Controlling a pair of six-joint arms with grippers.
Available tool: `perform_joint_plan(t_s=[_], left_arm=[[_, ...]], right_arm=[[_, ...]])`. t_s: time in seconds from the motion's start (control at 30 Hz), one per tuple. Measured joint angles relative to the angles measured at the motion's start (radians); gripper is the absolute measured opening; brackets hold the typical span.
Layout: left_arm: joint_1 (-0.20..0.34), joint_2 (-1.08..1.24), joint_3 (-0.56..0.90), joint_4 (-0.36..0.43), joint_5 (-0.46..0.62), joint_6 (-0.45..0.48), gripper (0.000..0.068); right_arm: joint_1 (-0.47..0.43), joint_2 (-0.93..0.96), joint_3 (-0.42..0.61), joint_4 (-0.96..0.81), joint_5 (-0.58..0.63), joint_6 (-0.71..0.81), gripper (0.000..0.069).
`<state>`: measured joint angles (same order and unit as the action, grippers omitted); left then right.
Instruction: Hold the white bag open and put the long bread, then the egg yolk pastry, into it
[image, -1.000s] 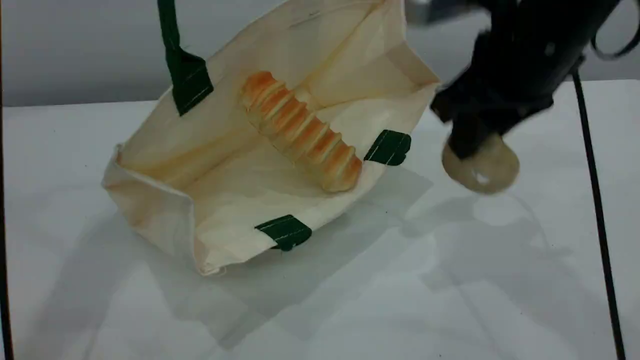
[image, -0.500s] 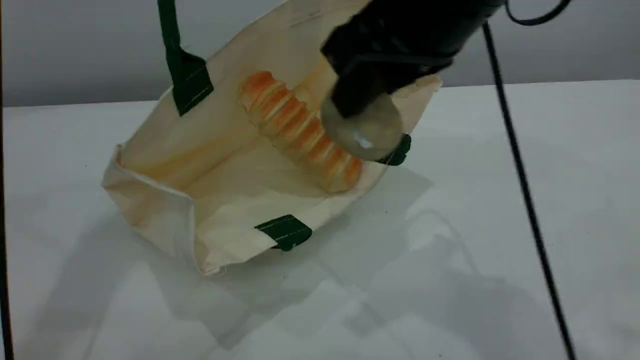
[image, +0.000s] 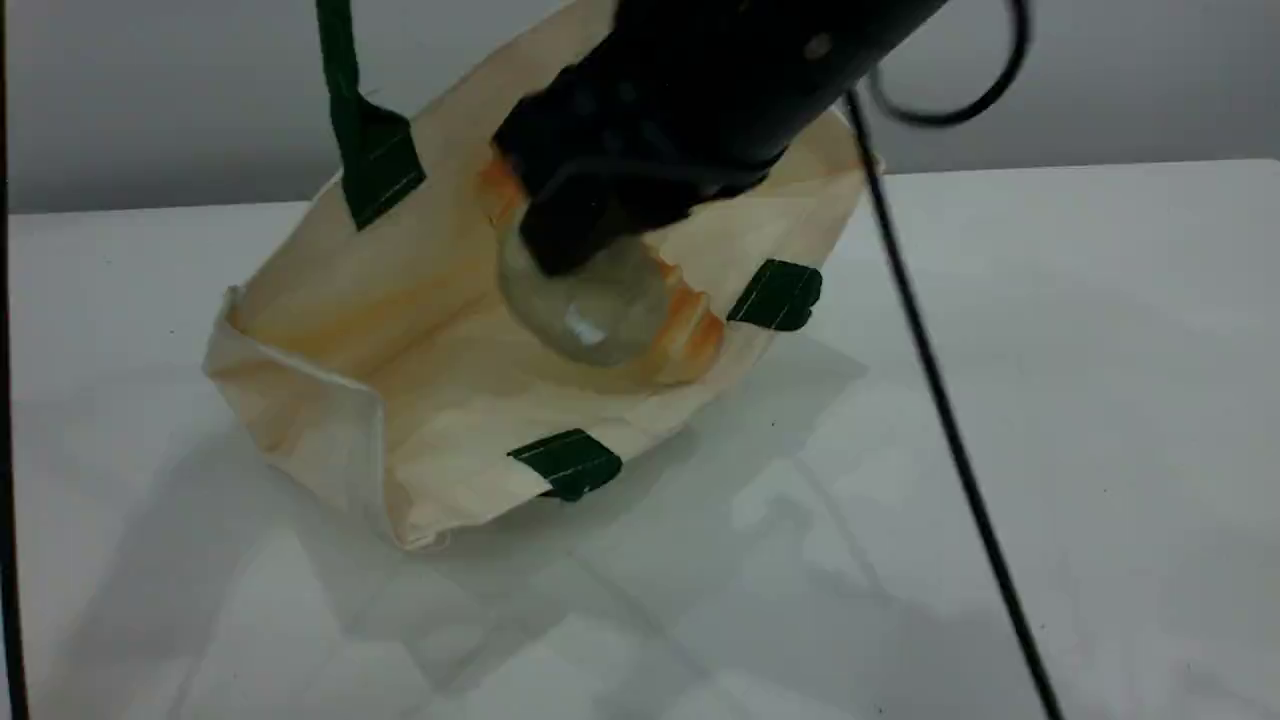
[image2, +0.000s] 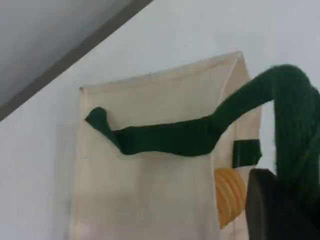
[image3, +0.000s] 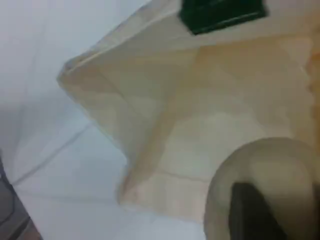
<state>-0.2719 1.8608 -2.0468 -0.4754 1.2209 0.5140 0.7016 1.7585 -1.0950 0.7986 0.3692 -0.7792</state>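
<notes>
Right gripper, clamped on the egg yolk pastry, has moved left from beside the white bag to over the long bread inside; left gripper grips the green handle.

The long bread is mostly hidden behind the blurred egg yolk pastry and the right arm.

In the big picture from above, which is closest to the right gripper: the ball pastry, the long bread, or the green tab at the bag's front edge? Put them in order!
From the right gripper:
1. Egg yolk pastry, held in it.
2. Long bread, just behind, inside the white bag.
3. Front green tab, lower down on the bag's near rim.
</notes>
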Motion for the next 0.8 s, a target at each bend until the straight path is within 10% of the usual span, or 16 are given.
perform_joint_plan(t_s=[0.8], left_arm=[[0.000,0.000,0.000,-0.027,0.000,0.000,0.0076]], right_arm=[[0.008,0.211,-0.121,0.178,-0.047,-0.040,0.0172]])
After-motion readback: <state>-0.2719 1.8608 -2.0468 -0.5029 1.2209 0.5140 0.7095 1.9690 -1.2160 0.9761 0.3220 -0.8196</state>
